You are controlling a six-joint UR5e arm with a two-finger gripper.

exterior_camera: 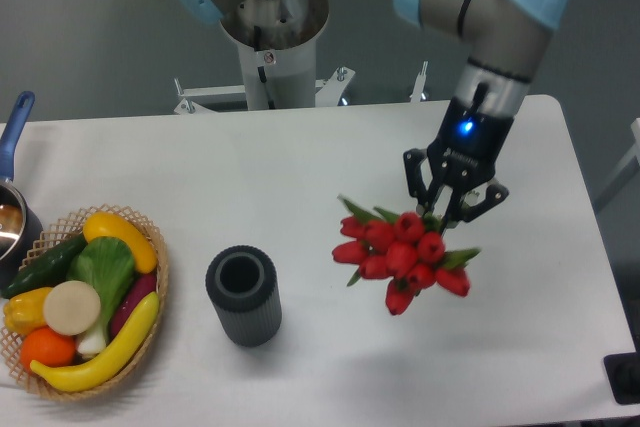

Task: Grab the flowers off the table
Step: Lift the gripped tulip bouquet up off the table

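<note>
- Flowers [402, 250] clamped at the stems by gripper [452, 209], blooms hanging above the table [300, 177], right of centre.
- Dark cylinder [243, 295] stands left, apart.
- Wicker basket [80, 302] at left edge.
- Bare tabletop around the bunch.

One bunch of flowers [404, 252] is showing, with about nine red heads. One dark ribbed cylinder [243, 295] is standing on the table [250, 177]. One wicker basket [155, 247] is sitting at the left edge, holding two bananas, one orange and one cucumber. One pot [12, 209] is peeking in there.
</note>
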